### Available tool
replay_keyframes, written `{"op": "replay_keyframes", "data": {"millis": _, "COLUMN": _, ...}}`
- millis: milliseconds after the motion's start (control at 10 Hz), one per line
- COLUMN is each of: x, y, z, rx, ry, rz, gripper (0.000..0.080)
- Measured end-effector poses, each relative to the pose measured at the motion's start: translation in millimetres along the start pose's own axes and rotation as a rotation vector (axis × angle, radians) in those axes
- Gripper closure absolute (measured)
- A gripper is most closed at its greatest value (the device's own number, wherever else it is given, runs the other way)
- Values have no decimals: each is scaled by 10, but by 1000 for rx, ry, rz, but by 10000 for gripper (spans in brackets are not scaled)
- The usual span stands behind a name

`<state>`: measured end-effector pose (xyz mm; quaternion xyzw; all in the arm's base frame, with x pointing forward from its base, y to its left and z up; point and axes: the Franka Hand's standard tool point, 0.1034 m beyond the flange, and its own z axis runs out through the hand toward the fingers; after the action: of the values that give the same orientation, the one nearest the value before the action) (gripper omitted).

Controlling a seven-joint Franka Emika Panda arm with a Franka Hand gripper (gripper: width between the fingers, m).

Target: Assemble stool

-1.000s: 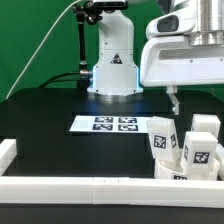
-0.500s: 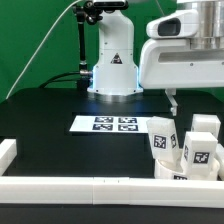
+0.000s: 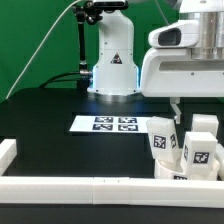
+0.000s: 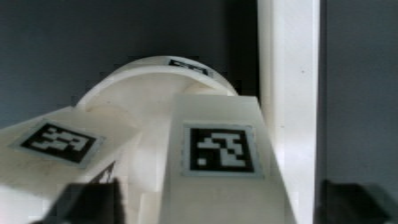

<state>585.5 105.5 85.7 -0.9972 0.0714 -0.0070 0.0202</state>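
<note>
The stool parts stand bunched at the exterior view's right: several white block legs with tags, one nearest the marker board, one in front and one behind. My gripper hangs just above them. In the wrist view a tagged leg lies between my two dark fingertips, with a gap on each side. A second tagged leg is beside it, and a rounded white part lies beyond. My gripper is open and holds nothing.
The marker board lies mid-table in front of the robot base. A long white rail runs along the front edge, with a short one at the exterior view's left. A white rail runs beside the legs.
My gripper has come down a little toward the legs. The stool parts have not moved.
</note>
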Motion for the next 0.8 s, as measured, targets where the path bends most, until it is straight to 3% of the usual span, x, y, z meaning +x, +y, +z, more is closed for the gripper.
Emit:
{"op": "replay_keyframes", "data": {"millis": 100, "x": -10, "y": -14, "z": 4, "rx": 0, "ry": -1, "rz": -3, "gripper": 402}}
{"op": "replay_keyframes", "data": {"millis": 200, "x": -10, "y": -16, "z": 4, "rx": 0, "ry": -1, "rz": -4, "gripper": 460}}
{"op": "replay_keyframes", "data": {"millis": 600, "x": 26, "y": 0, "z": 5, "rx": 5, "ry": 28, "rz": 3, "gripper": 460}}
{"op": "replay_keyframes", "data": {"millis": 800, "x": 48, "y": 11, "z": 12, "rx": 50, "ry": 79, "rz": 292, "gripper": 460}}
